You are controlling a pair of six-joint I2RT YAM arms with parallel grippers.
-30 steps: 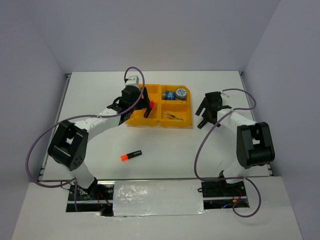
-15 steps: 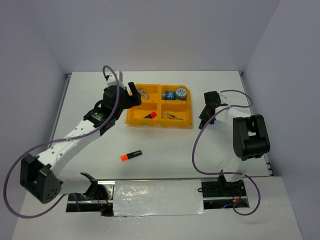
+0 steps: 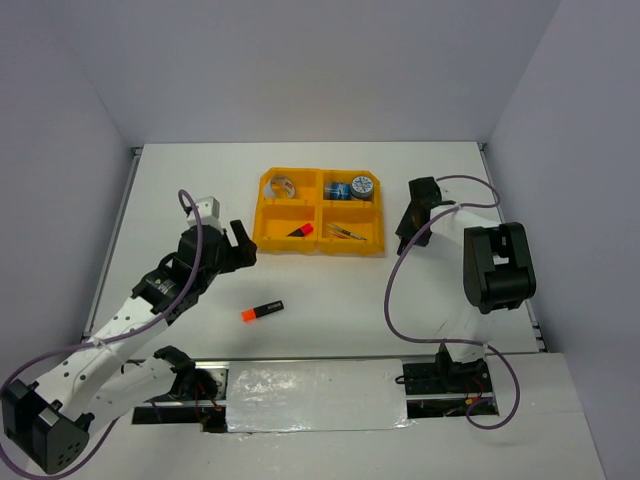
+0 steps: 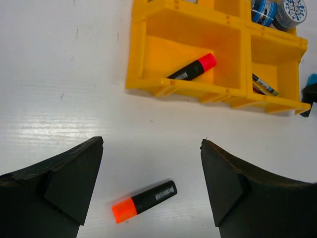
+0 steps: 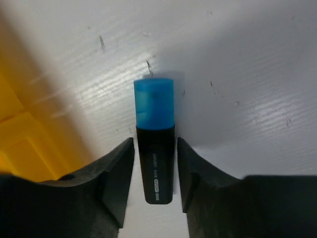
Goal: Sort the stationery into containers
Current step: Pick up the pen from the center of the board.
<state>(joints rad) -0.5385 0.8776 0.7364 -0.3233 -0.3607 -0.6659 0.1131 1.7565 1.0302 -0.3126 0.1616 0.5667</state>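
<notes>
Left gripper [image 4: 152, 148] back over white table [image 3: 330, 290]

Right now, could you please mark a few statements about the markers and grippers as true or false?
The pink-capped marker lies in a compartment of the orange tray: true.
The orange-capped marker is in the tray: false, it lies on the table outside it.
The left gripper holds something: false, it is open and empty.
The right gripper straddles the blue-capped marker: true.
</notes>
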